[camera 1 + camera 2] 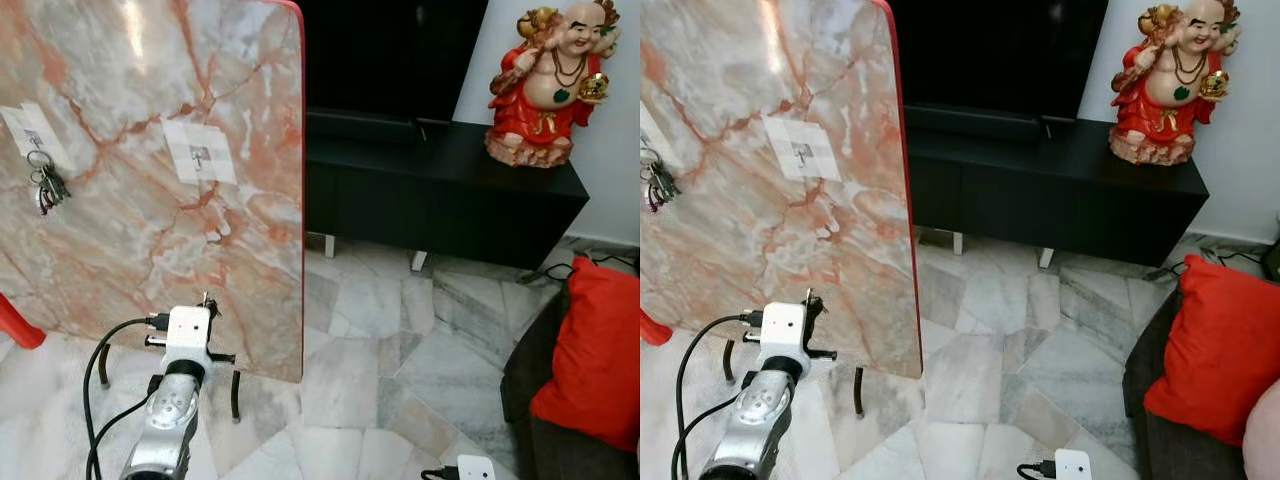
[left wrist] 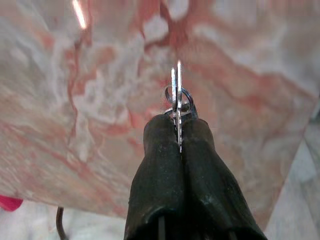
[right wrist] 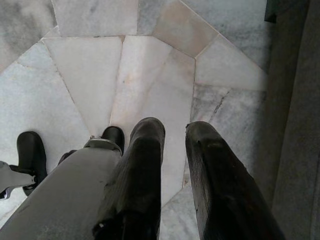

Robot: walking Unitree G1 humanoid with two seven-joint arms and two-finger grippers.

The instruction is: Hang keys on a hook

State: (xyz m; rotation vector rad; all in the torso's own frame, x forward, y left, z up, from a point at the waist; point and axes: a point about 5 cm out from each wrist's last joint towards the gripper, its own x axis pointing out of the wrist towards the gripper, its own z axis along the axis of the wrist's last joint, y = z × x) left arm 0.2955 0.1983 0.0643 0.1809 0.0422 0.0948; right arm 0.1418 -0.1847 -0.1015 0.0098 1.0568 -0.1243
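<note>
Keys (image 2: 178, 102) mostly hidden between tool fingers (image 2: 160, 165), hook (image 1: 199, 157) too small

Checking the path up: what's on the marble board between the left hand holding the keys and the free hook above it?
Only bare marble board lies between the left hand pinching the keys and the free hook, seen from the left eye view.

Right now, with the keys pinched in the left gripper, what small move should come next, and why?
Probably raise the left gripper toward the free hook. It is shut on the keys low on the marble board, and the other hook already carries a key bunch.
</note>
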